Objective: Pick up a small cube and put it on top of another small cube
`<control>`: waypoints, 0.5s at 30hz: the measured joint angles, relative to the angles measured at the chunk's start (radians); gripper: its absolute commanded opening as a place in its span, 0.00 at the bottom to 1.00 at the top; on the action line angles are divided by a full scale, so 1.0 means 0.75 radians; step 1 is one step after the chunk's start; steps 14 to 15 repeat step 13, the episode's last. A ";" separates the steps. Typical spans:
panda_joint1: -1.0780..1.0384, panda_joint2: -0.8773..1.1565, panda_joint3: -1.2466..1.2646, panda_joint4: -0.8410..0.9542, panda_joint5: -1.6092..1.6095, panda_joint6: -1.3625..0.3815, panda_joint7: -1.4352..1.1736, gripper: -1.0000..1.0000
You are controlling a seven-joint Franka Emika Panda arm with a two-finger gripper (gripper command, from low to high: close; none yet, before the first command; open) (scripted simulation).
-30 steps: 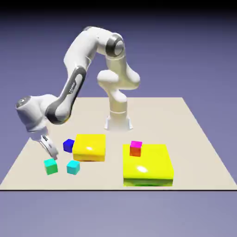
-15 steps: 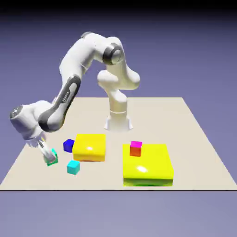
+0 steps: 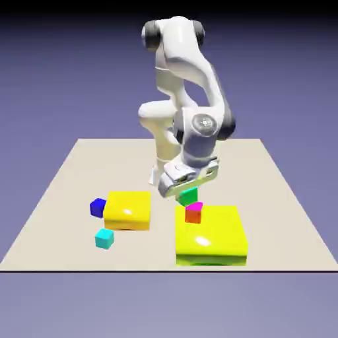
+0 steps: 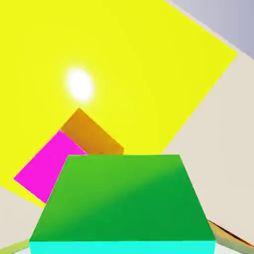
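Tool [image 3: 187,195] gripping small green cube [image 3: 189,196] just above magenta-topped cube [image 3: 193,212], on large yellow block [image 3: 211,239]

Arm [image 3: 181,72]: glossy white rounded segments, dark grey bands at the joints. Round grey cap with a pale centre on the wrist housing. White flared base [image 3: 168,173]. Hand block white, underside dark.

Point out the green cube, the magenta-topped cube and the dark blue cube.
green cube [image 4: 124,198], hand view, its broad green face.
magenta-topped cube [image 3: 193,212], exterior view, its orange-red side.
dark blue cube [image 3: 98,207], exterior view, its front face.
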 measured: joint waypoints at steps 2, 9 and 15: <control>-0.012 -0.013 0.010 -0.009 -0.012 -0.001 -0.009 0.00; -0.063 0.100 -0.011 -0.146 -0.064 0.249 0.028 1.00; -0.015 -0.005 0.009 -0.018 -0.019 0.017 -0.005 1.00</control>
